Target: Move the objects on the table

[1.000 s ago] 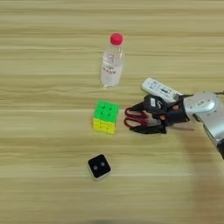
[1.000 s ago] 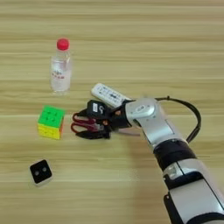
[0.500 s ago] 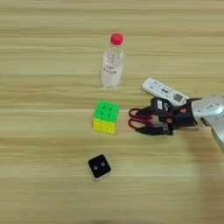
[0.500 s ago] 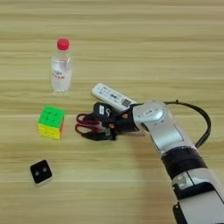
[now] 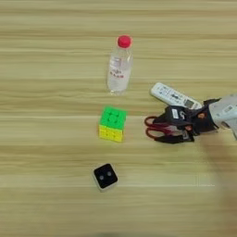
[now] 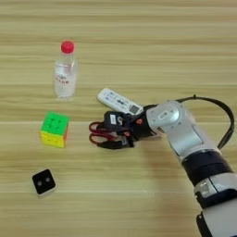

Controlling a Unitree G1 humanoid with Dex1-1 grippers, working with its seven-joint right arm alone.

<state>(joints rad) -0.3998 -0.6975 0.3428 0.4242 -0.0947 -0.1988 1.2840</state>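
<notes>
1. The right gripper [image 6: 113, 134] lies low over the red-handled scissors [image 5: 156, 128]. One black finger runs above the red loops and the other below them, so it looks closed on the scissors, though how firm the hold is I cannot tell.
2. Taking the scissors as the landmark: they lie on the table [image 5: 46, 194] with their red handle loops pointing to the robot's left, towards the puzzle cube [image 5: 112, 123]. The blades are hidden under the gripper.
3. The puzzle cube, green on top with a yellow and orange side, sits left of the scissors, near but apart from them.
4. The white remote [image 6: 119, 102] lies at a slant just beyond the scissors. Its near end runs behind the gripper, so I cannot tell whether they touch.
5. The clear bottle [image 5: 119, 68] with a red cap stands upright, further away and to the left of the scissors.
6. The small white cube with a black face [image 5: 105, 177] sits nearer the robot and to the left, well apart from the scissors.
7. Judged from this layout, the scissors are the item in hand. Whether they have left the wood I cannot tell. The other four items stand untouched by the gripper.
</notes>
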